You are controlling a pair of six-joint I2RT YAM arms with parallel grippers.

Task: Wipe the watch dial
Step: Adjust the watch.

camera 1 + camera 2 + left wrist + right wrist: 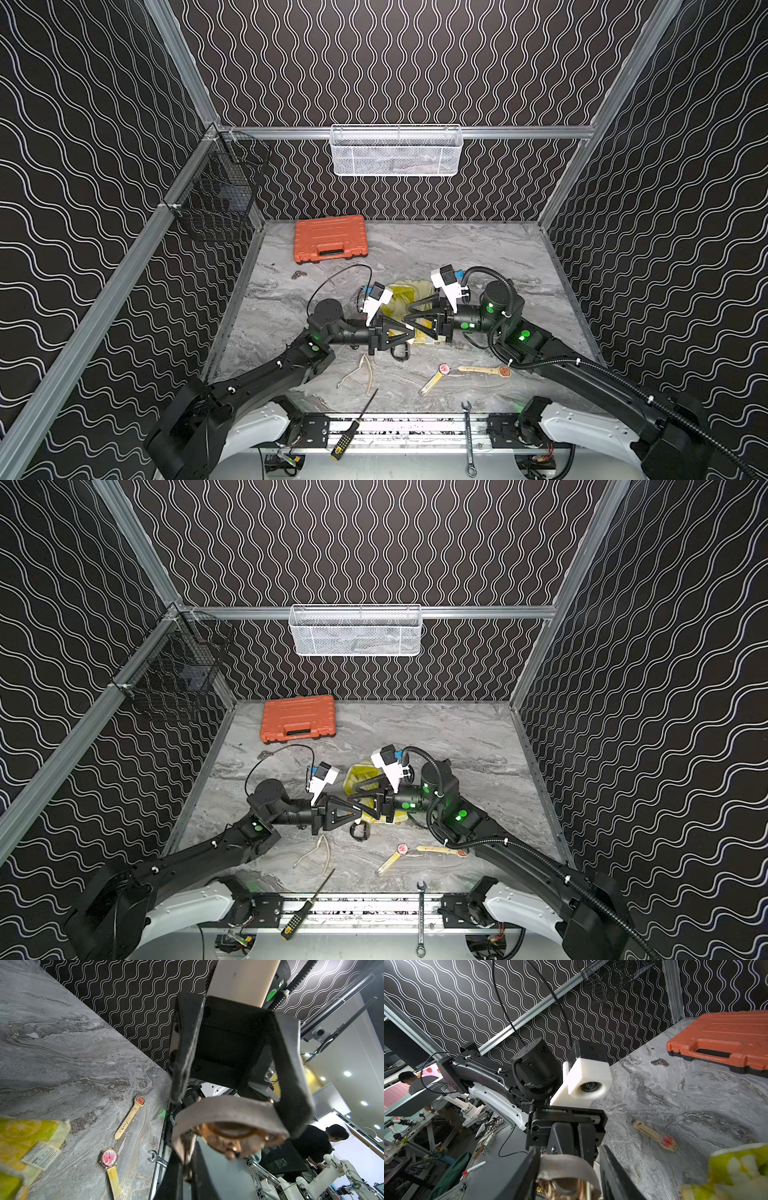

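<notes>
**Operator:** Where is the watch, and what has hold of it?

**Technician:** It is at mid-table, raised above the yellow cloth (pixel 409 289). The left gripper (pixel 412 332) is pinched shut on the watch (pixel 228 1124), apparently at the grey strap (pixel 566 1164). The right gripper (pixel 407 314) faces it with its jaws apart. They straddle the strap loop without visibly clamping it.

**Operator:** How will it handle?

**Technician:** It is probably light. The strap is soft and will flex and swing. The case is rigid, and the crystal is likely slippery and easy to scratch. Grip the strap close to the case, or the case edges, and keep the pads off the dial. Wiping pressure will likely twist a case held only by its strap, so brace it.

**Operator:** What does each view add?

**Technician:** Both top views show the arms meeting. The cloth lies unheld on the table, reaching just beyond the grippers, and two other watches (pixel 444 369) lie near and to the right. The meeting fingers mask the held watch. The left wrist view shows a blurred bronze case ring. The right wrist view shows a gap between the strap and one right-hand finger.
</notes>
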